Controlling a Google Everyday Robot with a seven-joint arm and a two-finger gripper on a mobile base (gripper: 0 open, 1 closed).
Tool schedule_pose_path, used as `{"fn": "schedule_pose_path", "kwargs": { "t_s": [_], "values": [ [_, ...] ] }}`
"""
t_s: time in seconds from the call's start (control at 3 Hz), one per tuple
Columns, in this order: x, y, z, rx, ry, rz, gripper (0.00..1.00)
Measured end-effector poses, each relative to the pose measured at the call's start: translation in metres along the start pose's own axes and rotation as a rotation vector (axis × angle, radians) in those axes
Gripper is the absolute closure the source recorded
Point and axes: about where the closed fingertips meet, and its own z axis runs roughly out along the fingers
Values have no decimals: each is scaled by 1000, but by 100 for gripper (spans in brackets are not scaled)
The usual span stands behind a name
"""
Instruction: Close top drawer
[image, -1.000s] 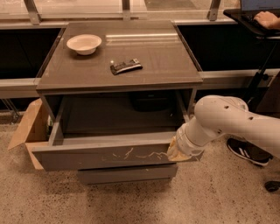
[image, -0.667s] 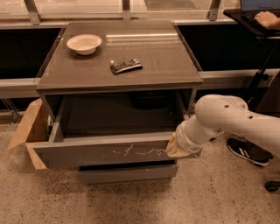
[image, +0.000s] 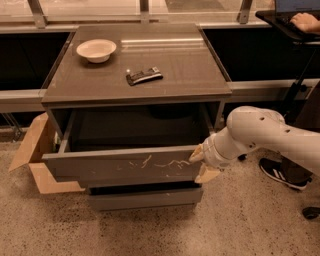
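Note:
The top drawer of the grey-brown cabinet stands pulled out, its flat front panel marked with pale scratches near the middle. Its inside is dark and holds a black object at the back right. My gripper is at the right end of the drawer front, its tan fingers against the panel's right edge. The white arm reaches in from the right.
A white bowl and a dark flat wrapped item lie on the cabinet top. A lower drawer front sits under the open one. An open cardboard box stands at the left. A person's shoe is at the right.
The drawer front has moved slightly inward toward the cabinet, with my gripper moving along at its right end.

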Motion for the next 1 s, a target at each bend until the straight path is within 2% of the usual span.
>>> {"fn": "schedule_pose_path", "kwargs": {
  "t_s": [0.33, 0.67, 1.0],
  "values": [
    [8, -12, 3, 8, -12, 5, 0],
    [9, -13, 4, 9, -14, 6, 0],
    [22, -39, 10, 16, -29, 13, 0]
  ]
}}
